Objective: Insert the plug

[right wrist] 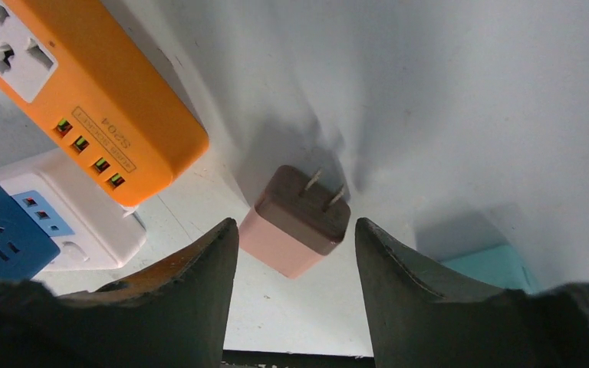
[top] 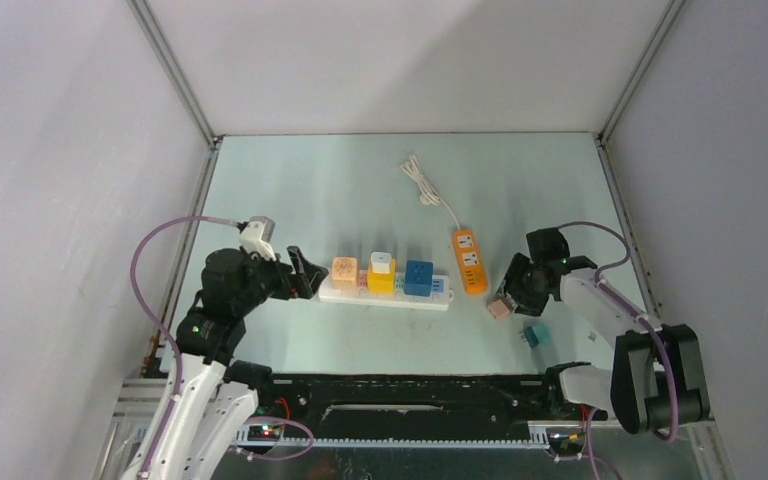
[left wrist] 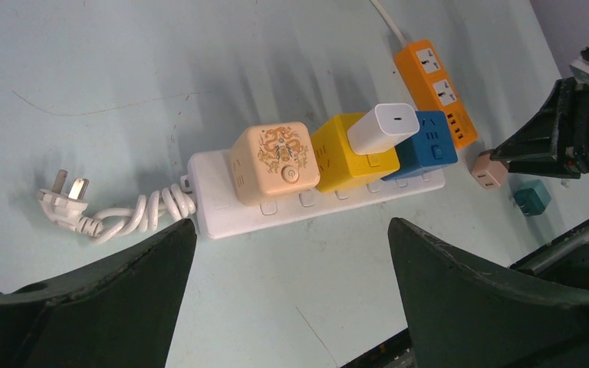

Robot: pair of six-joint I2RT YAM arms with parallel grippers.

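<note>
A pink plug point(right wrist: 295, 222) with a brown face and two metal prongs lies on the table point(top: 360, 190), just right of the orange power strip point(right wrist: 100, 84). My right gripper point(right wrist: 297, 224) is open, with one finger on each side of the plug and a thin gap left at both. From above, the plug point(top: 500, 308) sits at the tips of the right gripper point(top: 513, 290). My left gripper point(left wrist: 291, 222) is wide open and holds nothing, just short of the left end of the white power strip point(left wrist: 215, 192). A peach cube point(left wrist: 271, 162), a yellow cube point(left wrist: 349, 161) and a blue cube point(left wrist: 427, 142) are plugged into that strip.
A white charger point(left wrist: 382, 127) sits on the yellow cube. A teal plug point(top: 534, 335) lies near the right arm. The white strip's coiled cord and plug point(left wrist: 69, 199) lie at its left end. The orange strip's white cord point(top: 425, 185) runs toward the back wall.
</note>
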